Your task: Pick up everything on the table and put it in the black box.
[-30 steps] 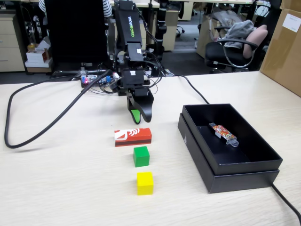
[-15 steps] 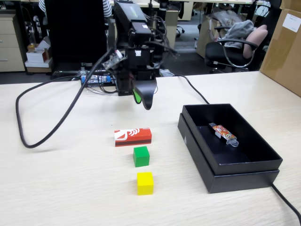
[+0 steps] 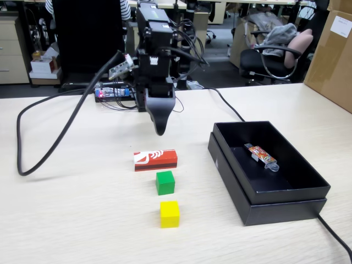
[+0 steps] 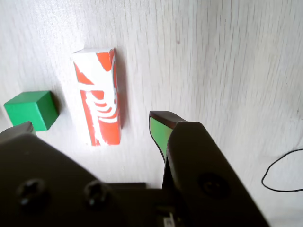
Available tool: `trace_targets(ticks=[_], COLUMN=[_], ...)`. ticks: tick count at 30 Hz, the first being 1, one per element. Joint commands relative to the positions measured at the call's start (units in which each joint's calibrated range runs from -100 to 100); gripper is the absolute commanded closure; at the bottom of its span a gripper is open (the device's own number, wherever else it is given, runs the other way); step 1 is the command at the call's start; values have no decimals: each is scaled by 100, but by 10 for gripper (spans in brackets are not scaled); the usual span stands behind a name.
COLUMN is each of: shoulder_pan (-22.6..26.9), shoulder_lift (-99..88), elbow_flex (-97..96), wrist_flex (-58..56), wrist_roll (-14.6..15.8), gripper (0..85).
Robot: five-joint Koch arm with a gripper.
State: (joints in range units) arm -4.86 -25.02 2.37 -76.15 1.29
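Gripper [image 3: 159, 130] hung mid-frame in the fixed view, tips pointing down, well clear above the bench [image 3: 66, 220]. Red block [image 3: 155, 160] lay just below it in frame, long axis running left-right. So the target sat straight ahead and under the jaws. In the wrist view the same gripper [image 4: 90, 125] showed two tips: a green-faced one centre frame, a dark one at lower left edge. The red block [image 4: 100, 97] stood tall in that view, upper left of centre, roughly betw. the two tips. Jaws looked spread, wide enough to straddle its short width, and held nothing, touched nothing.

Green cube [image 3: 165, 182] sat just below the red block in the fixed view, a small gap betw. them; yellow cube [image 3: 169, 214] lower again. All 3 in a column, centre frame. Black box [image 3: 308, 190] at right, well apart, w/ an orange-patterned packet [image 3: 260, 155] inside. None of the 3 blocks in it yet. My read: next move is a straight drop onto the red block, pinching across its narrow sides.
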Motion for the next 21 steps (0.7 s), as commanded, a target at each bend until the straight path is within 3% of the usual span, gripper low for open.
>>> trace_targets(ticks=[1,21], shoulder_pan=[-59,93], shoulder_lift=[419,2060], elbow_flex=[597,651], wrist_flex=[-26,216], wrist_roll=[-63,-54], gripper=[395,395])
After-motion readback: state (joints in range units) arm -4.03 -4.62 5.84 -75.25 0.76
